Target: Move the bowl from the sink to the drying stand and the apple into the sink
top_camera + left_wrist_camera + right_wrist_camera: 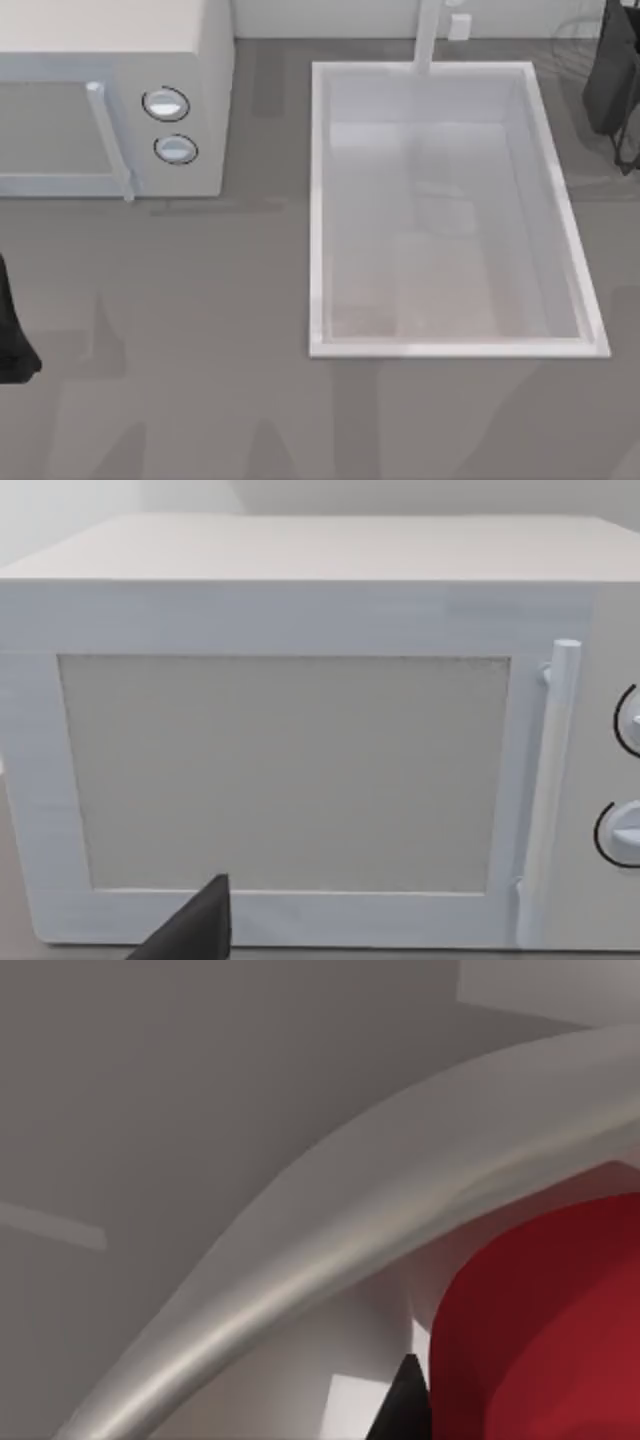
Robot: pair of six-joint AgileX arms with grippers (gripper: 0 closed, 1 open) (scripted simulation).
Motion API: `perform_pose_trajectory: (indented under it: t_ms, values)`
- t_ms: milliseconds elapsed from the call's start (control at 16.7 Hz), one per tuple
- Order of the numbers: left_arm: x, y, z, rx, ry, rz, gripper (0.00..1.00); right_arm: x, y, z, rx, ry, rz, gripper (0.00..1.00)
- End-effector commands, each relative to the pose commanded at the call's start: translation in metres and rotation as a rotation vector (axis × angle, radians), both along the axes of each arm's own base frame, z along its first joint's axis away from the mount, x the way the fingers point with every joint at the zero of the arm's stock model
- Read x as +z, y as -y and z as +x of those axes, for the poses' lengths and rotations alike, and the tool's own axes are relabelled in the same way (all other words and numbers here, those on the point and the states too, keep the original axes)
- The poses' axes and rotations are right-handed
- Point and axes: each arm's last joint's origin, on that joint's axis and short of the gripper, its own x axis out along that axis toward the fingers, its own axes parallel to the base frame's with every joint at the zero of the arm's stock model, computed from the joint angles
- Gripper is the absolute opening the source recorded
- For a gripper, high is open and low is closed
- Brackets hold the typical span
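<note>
Sink (318, 200) sits right of centre on the desk (200, 330), right of the microwave (110, 100). Left tool (12, 330) at the desk's left edge, facing the microwave door; right tool (615, 80) at far right, close over a red apple (540, 1340) beside a curved grey rim. Can't tell either tool's state.

Matte black throughout: left arm (12, 340) as a dark, angular, tapering mass at the table's left edge; right arm (615, 80) out of the top view; black wedge-shaped fingertips (195, 925) in both wrist views.
</note>
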Motion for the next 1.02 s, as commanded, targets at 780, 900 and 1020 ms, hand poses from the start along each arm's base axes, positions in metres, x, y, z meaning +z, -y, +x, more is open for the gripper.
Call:
perform_pose_trajectory:
  t_ms: [780, 900, 1020]
  values:
    - [0.000, 0.000, 0.000, 0.000, 0.000, 0.000, 1.00, 0.067, 0.006, -0.001, -0.030, 0.029, -0.025, 0.00]
    - [0.000, 0.000, 0.000, 0.000, 0.000, 0.000, 1.00, 0.091, 0.005, -0.003, -0.031, 0.015, -0.018, 0.00]
    - [0.000, 0.000, 0.000, 0.000, 0.000, 0.000, 1.00, 0.113, 0.004, -0.005, -0.029, 0.019, -0.019, 0.00]
